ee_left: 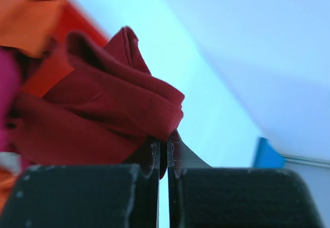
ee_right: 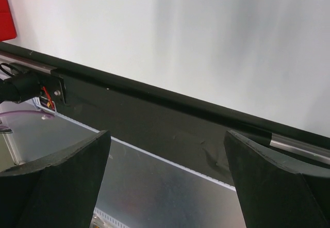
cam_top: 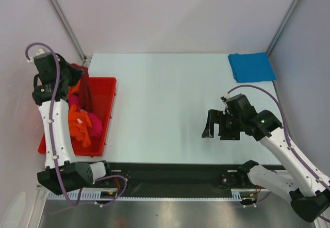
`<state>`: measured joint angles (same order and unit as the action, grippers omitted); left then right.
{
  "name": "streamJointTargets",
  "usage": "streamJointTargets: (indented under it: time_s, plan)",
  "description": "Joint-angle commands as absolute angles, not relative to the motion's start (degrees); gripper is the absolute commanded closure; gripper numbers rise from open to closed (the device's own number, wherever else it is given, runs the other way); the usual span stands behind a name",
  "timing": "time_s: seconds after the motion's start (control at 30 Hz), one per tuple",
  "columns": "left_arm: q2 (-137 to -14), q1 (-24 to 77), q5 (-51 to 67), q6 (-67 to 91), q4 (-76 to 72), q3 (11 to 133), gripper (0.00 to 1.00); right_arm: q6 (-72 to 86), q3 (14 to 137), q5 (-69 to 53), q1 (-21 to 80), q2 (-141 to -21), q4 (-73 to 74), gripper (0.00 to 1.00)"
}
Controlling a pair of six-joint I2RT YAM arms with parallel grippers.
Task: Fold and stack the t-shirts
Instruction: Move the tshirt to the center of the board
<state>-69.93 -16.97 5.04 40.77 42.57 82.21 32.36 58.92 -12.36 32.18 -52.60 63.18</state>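
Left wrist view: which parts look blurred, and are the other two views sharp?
Left wrist: the orange t-shirt at the top left is smeared, the dark red t-shirt only slightly soft. Right wrist: the black table edge is sharp. Top external: sharp, evenly lit.

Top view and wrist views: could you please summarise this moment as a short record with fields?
left gripper: shut on the dark red t-shirt, at the red bin
right gripper: open, empty, over the table
in the bin: orange t-shirt and pink t-shirt, both crumpled
blue t-shirt: a flat, neat rectangle at the table's far right corner
folding: only the blue one is laid out on the table
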Motion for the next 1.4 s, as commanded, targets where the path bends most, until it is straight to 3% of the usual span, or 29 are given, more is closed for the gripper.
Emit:
streamJointTargets:
  time_s: [0.0,0.13,0.23,0.43,0.53,0.67,0.9,1.1,1.27,1.37]
  plan:
    - [-69.77,-15.38,14.57,46.23,35.77,92.96,1.0,29.8,63.97,-12.75,32.43,-53.96,63.81,0.01]
    - [-74.08,-14.51,19.15,46.32,41.21,110.6,1.0,29.88,65.13,-12.3,32.43,-54.05,63.81,0.01]
    - [-74.88,-14.24,21.88,48.15,41.57,117.31,1.0,30.76,64.34,-12.74,32.52,-53.09,63.37,0.01]
    - [-74.0,-12.84,32.22,59.64,28.77,118.39,1.0,31.99,63.98,-12.66,32.43,-50.54,63.89,0.01]
    - [-77.15,-3.63,35.5,62.32,22.5,122.83,1.0,32.34,64.25,-10.91,32.43,-49.75,64.68,0.0]
    - [-86.03,13.68,33.58,55.03,34.0,136.31,1.0,32.78,64.07,-10.28,32.43,-49.04,64.86,0.0]
    - [-87.01,39.25,26.91,48.44,34.19,130.18,1.0,33.66,65.48,-8.79,32.43,-47.56,67.15,0.0]
    - [-79.2,41.66,18.47,44.21,35.6,112.97,1.0,35.42,65.04,-7.38,32.34,-44.74,69.52,0.0]
    - [-76.83,41.66,17.06,44.12,37.43,110.84,1.0,37.0,63.2,-8.44,32.43,-43.16,69.26,0.0]
    - [-73.84,41.14,10.83,45.35,40.68,103.3,1.0,37.27,62.14,-9.4,32.34,-43.07,67.86,0.0]
